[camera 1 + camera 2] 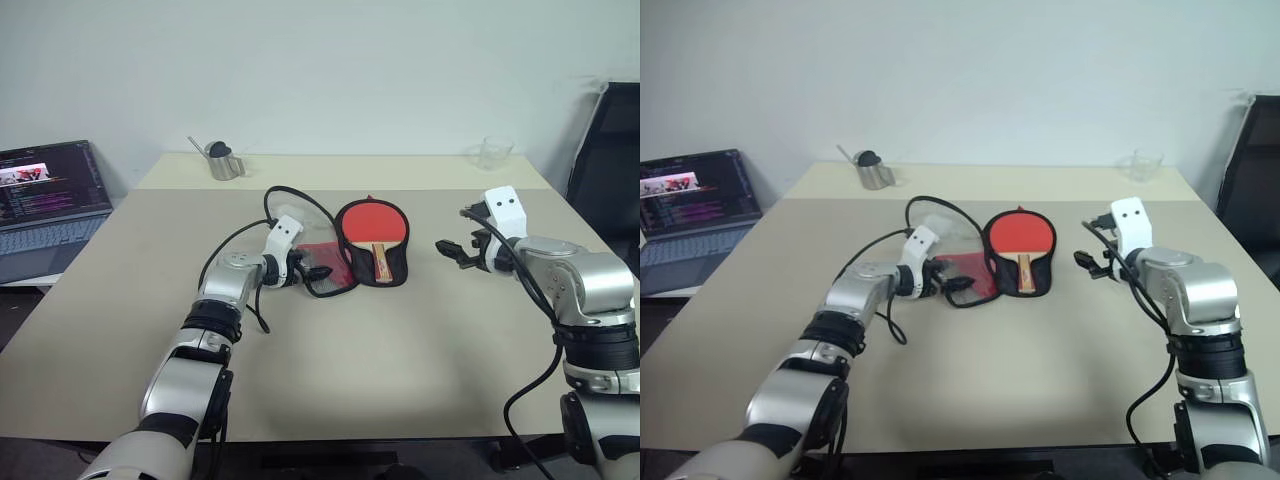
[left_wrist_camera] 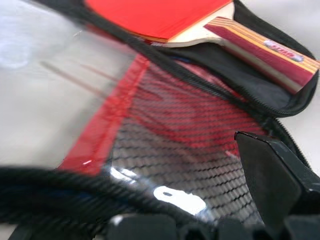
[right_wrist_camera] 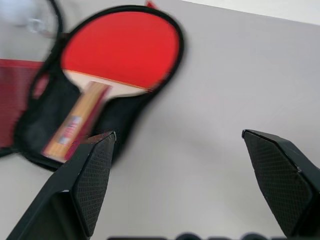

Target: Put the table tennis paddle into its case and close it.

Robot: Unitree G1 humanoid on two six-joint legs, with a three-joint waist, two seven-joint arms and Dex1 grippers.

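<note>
Both arms reach forward, jaws released, flanking the table tennis paddle point(image 1: 372, 225) in the case point(image 1: 385, 270).

At frame centre the table tennis paddle point(image 1: 372, 228) lies in the opened case point(image 1: 392, 268) on the table point(image 1: 400, 350). A laptop point(image 1: 45, 205) sits at left edge; a metal cup point(image 1: 224, 162) upper left, a glass point(image 1: 494, 152) upper right.

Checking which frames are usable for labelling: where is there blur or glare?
Left wrist view: near rim of the case is out of focus, glare on its clear flap. Right wrist view: the table tennis paddle is slightly motion-blurred. Both eye views look sharp and evenly lit.
</note>
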